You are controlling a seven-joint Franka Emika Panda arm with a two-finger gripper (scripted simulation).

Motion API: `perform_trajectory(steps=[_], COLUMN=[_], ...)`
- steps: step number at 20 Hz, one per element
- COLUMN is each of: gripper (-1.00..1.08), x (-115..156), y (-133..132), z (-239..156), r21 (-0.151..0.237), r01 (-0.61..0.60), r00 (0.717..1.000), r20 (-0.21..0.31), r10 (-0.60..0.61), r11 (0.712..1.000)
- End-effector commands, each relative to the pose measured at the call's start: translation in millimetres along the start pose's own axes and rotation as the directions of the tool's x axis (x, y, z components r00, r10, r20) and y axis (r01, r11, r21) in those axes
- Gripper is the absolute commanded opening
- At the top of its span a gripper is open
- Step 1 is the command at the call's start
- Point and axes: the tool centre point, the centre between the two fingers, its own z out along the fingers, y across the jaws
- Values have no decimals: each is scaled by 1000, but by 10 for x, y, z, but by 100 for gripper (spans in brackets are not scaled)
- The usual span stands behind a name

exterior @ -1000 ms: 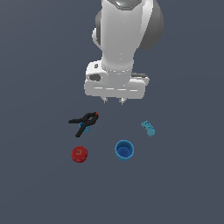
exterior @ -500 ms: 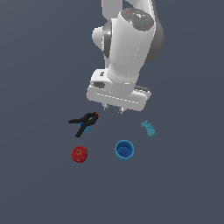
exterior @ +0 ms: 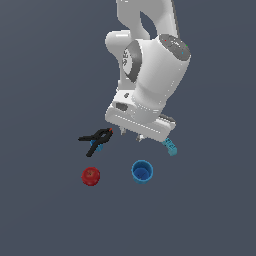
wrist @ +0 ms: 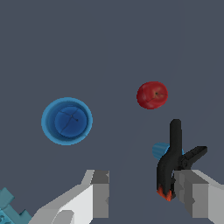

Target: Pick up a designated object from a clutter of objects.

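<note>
**Blue cup stands free on the tabletop, end effector apart above the clutter**

The round bright-blue plastic cup (exterior: 142,171) with slightly tapered walls stands upright on the dark grey tabletop (exterior: 45,75), its mouth facing up and nothing touching it. In the wrist view the cup (wrist: 67,120) shows a lighter blue rim around a darker blue inside, and it holds nothing.

The small red round apple-like ball (exterior: 90,176) lies well apart from the cup, toward the exterior view's left. The black plastic spring clamp with a red tip (exterior: 96,139) lies flat beyond the ball, with a small blue part showing beneath its handles. In the wrist view the clamp (wrist: 175,162) lies near one finger, and the red ball (wrist: 152,94) sits past it. The small teal rectangular brick (exterior: 170,146) lies toward the exterior view's right, partly hidden behind the arm's white hand.

The white end effector (exterior: 139,136) of the white robot arm (exterior: 150,75) hovers above the tabletop, between the clamp and the brick and beyond the cup. Its two fingers (wrist: 94,192) stand apart in the wrist view with bare tabletop showing between them; they grip nothing. The brick (wrist: 9,209) appears just beside the outer side of one finger.
</note>
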Motion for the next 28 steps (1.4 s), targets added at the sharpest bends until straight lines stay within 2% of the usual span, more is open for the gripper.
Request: perform_trajectory(steps=[1, 8, 14, 21, 28], gripper=[28, 28, 28, 28, 28], x=[44, 149, 222, 282, 311], y=[-56, -230, -401, -623, -866], z=[64, 240, 388, 561, 735], r21=[-22, -67, -89, -94, -79], r01=[-27, -98, -153, -209, -254], r00=[999, 991, 977, 953, 923], r20=[-23, -95, -163, -242, -318], r10=[27, 91, 137, 181, 217], r11=[999, 993, 984, 973, 964])
